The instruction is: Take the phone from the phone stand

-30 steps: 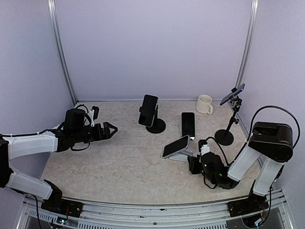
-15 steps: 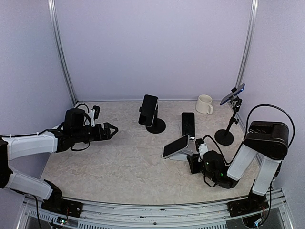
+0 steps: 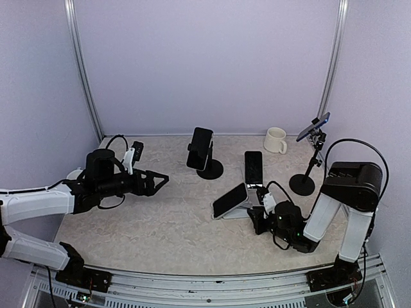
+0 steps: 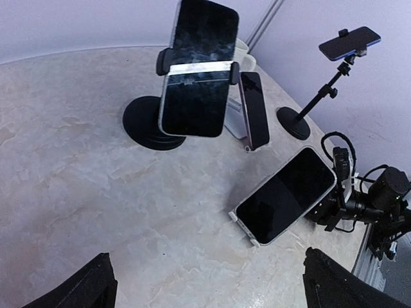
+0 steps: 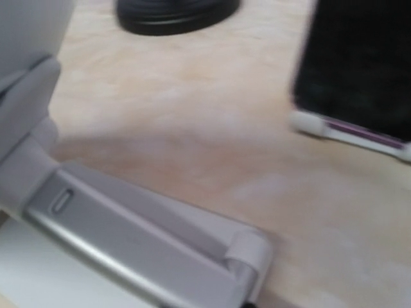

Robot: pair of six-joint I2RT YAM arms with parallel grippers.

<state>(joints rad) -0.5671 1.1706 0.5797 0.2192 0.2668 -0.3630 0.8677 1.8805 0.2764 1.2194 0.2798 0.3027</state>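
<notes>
- The left gripper (image 3: 162, 182) is found further out over the table (image 3: 160, 224) than a second ago, nearer the middle. Its fingers (image 4: 96, 285) are spread wide with nothing held between them.
- The right gripper (image 3: 255, 218) has been moved left since the earlier frame and is now low on the table, just beside the base of the silver stand (image 3: 247, 206).
- The right gripper is nearly closed, but whether it is still closing cannot be told: no fingers are shown in its wrist view, which is filled by the blurred silver stand (image 5: 141, 250) at close range.
- The tilted phone (image 3: 229, 200) is still carried on the silver stand, screen up, right of centre on the table. It has been shifted slightly left and toward the near edge compared with the earlier frames.
- In the left wrist view the tilted phone (image 4: 286, 195) is seen sloping, its low end nearest the camera.
- Unchanged: the clamped phone (image 3: 201, 148) upright on the round-base stand (image 3: 210, 169) at centre back.
- Unchanged: a third phone (image 3: 253, 168) behind the silver stand, a small phone (image 3: 313, 127) on the tripod stand (image 3: 302, 184) at the right, and a mug (image 3: 275, 140) at the back.
</notes>
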